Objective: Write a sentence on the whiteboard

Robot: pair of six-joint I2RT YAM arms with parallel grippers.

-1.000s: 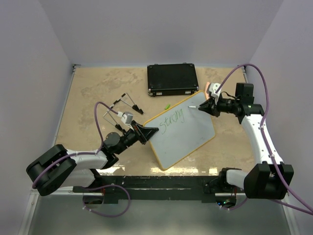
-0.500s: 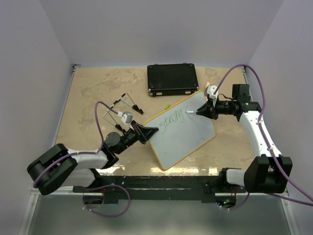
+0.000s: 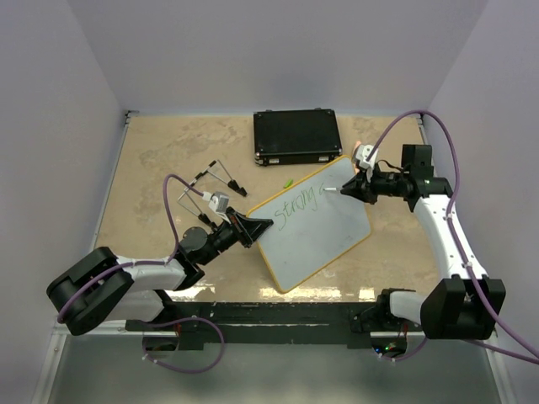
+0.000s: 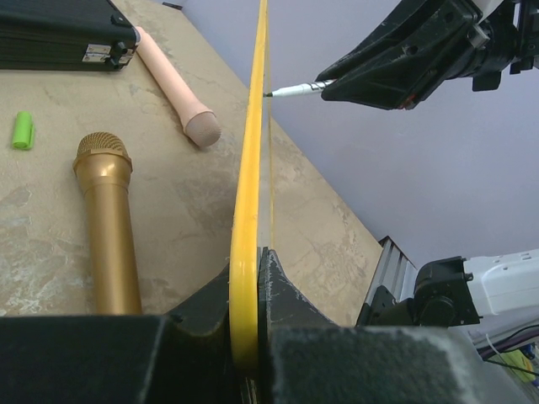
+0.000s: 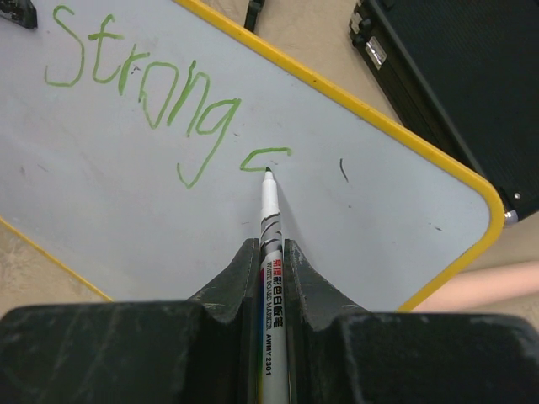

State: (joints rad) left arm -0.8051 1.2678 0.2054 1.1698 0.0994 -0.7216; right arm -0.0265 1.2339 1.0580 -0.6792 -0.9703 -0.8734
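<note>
The whiteboard (image 3: 316,231), white with a yellow rim (image 4: 249,194), lies slanted at mid-table. My left gripper (image 3: 258,225) is shut on its left edge (image 4: 250,263), one finger on each face. The word "Strong" (image 5: 143,84) is written on it in green (image 3: 296,209), and a short curved green stroke (image 5: 263,155) follows it. My right gripper (image 5: 271,249) is shut on a white whiteboard marker (image 5: 270,227). The marker's tip touches the board at the end of that stroke, near the board's far right corner (image 3: 328,190). In the left wrist view the marker (image 4: 295,89) meets the board from the right.
A black case (image 3: 296,136) lies shut behind the board, close to its far corner (image 5: 455,76). A green cap (image 3: 287,182) and black wire clips (image 3: 221,178) sit left of the board. A gold microphone (image 4: 109,219) and a pink one (image 4: 173,84) lie on the table beside the board's rim.
My right gripper has carried the marker a little along the board, and a short curved stroke now stands after "Strong". The left arm and the board have not moved.
</note>
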